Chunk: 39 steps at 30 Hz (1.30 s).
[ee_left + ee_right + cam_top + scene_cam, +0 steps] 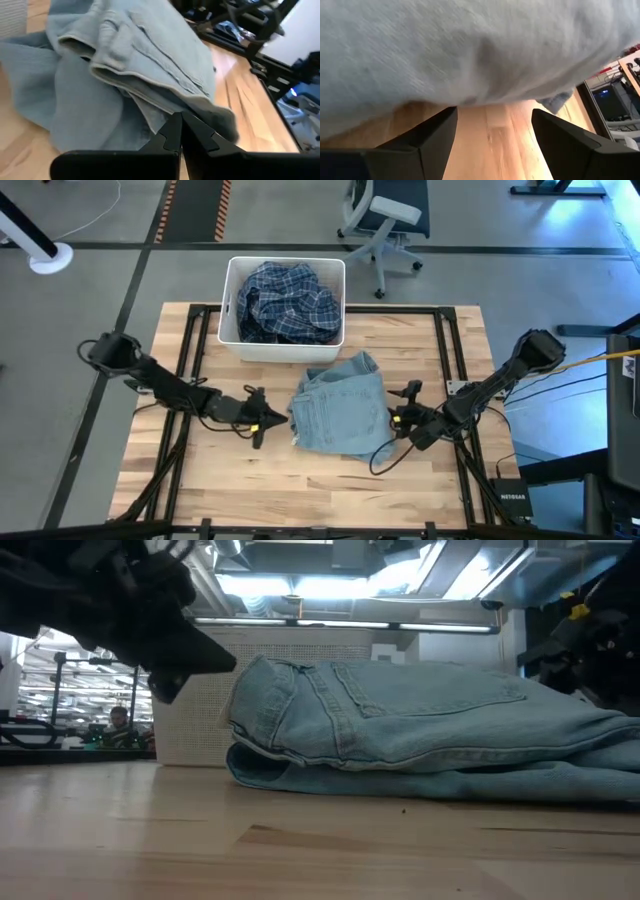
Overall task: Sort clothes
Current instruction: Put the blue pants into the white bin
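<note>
A light blue denim piece lies folded on the wooden table, just in front of the white bin. The navy-white plaid shirt lies in the bin. My left gripper is shut, just left of the denim's left edge; its joined fingertips point at the denim's folded layers. My right gripper is open and low over the table at the denim's right edge, with the denim just ahead of its spread fingers. The pink, white, black and teal items are out of view. My left gripper's shut fingertips stand at the denim's lower left edge, coming level from the table's left; I cannot tell whether they touch it. My right gripper's fingers stand apart under the denim's overhanging right edge; I cannot tell whether they touch it.
The bin stands at the table's far middle. Bare wood lies in front of the denim and toward both side edges. Black frame rails run along the table. An office chair stands beyond the far edge.
</note>
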Motion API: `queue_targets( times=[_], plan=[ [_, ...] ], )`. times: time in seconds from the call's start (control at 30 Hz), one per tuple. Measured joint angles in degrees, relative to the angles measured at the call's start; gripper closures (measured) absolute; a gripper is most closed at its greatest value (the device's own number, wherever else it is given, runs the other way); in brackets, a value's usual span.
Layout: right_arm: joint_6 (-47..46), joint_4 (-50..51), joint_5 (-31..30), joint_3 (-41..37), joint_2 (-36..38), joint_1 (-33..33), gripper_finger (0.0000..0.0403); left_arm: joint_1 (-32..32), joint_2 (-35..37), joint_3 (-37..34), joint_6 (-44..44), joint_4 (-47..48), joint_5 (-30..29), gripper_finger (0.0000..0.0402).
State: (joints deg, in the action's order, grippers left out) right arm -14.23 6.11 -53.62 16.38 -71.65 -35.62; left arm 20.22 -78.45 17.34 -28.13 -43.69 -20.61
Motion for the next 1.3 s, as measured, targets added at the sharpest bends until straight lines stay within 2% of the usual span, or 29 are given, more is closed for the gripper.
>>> queue_targets(
  times=[0.07,0.17,0.47,0.63,0.77,0.97,1.13,1.3],
  plan=[
    [2.04,-1.7,0.12,0.0,-0.66,0.0,0.0128,-1.18,-0.67,0.19,-1.69,0.03,-0.22,0.0397],
    [4.26,-2.87,0.14,0.0,-0.73,0.0,0.0128,-2.69,-0.95,0.25,-4.32,0.66,-0.36,0.0371],
    [4.65,-2.89,0.01,0.0,-0.73,0.0,0.0128,-3.5,-0.95,0.25,-7.34,1.95,-0.21,0.0226],
    [4.67,-3.0,0.01,0.0,-0.73,0.0,0.0128,-3.51,-0.94,0.25,-10.77,2.23,-0.23,0.0175],
    [4.67,-3.04,-0.14,0.0,-0.73,0.0,0.0128,-3.33,-0.93,0.25,-11.77,1.38,-0.23,0.0158],
    [4.67,-3.09,-0.88,0.02,-0.73,0.0,0.0128,-4.59,-1.73,0.26,-13.64,0.73,-0.64,0.0155],
    [4.64,-3.11,-1.26,0.02,-0.73,0.0,0.0128,-5.01,-7.0,3.81,-13.2,0.54,-0.73,0.0156],
    [4.6,-3.11,-1.32,0.02,-0.73,0.0,0.0128,-5.7,-13.64,10.13,-8.65,0.79,-0.69,0.0156]
  ],
)
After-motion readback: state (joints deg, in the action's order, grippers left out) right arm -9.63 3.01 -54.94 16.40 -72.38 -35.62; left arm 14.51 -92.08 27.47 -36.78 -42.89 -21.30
